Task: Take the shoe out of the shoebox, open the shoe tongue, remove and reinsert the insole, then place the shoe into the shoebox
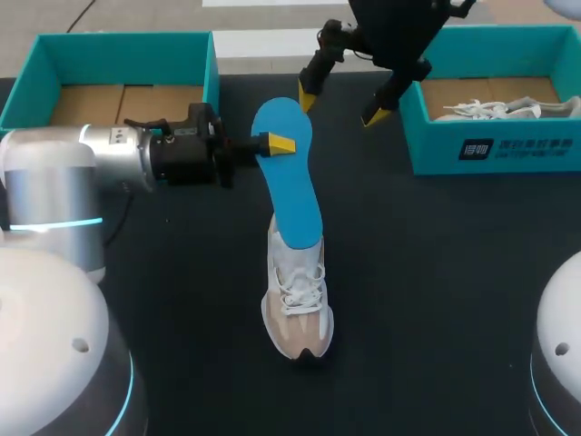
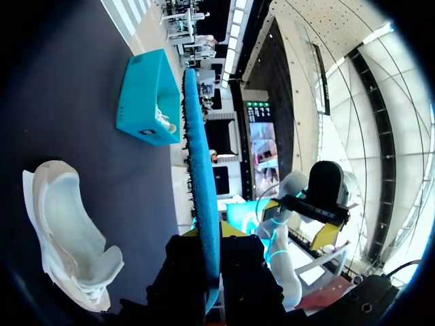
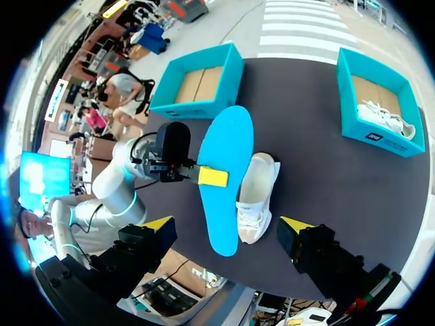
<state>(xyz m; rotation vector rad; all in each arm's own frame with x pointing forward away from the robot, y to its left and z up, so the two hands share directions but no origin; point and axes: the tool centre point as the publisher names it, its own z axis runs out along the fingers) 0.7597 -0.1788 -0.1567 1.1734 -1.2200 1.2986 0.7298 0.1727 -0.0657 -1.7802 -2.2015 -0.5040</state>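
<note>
A long blue insole (image 1: 289, 177) hangs tilted above the dark table, and my left gripper (image 1: 278, 143) is shut on its edge near the upper end. Its lower end hangs in the air, clear of a white and beige shoe (image 1: 298, 304) that lies upright mid-table. In the left wrist view the insole (image 2: 201, 163) stands edge-on between the fingers, with the shoe (image 2: 64, 238) beside it. My right gripper (image 1: 343, 104) hovers open above the insole's far end, holding nothing. From the right wrist, the insole (image 3: 228, 153) and shoe (image 3: 257, 197) lie ahead of the open gripper (image 3: 228, 224).
A teal shoebox (image 1: 36, 68) with a bare cardboard floor stands at the back left. A second teal shoebox (image 1: 495, 150) at the back right holds another white shoe (image 1: 504, 109). My left arm (image 1: 109, 159) stretches across the table's left half.
</note>
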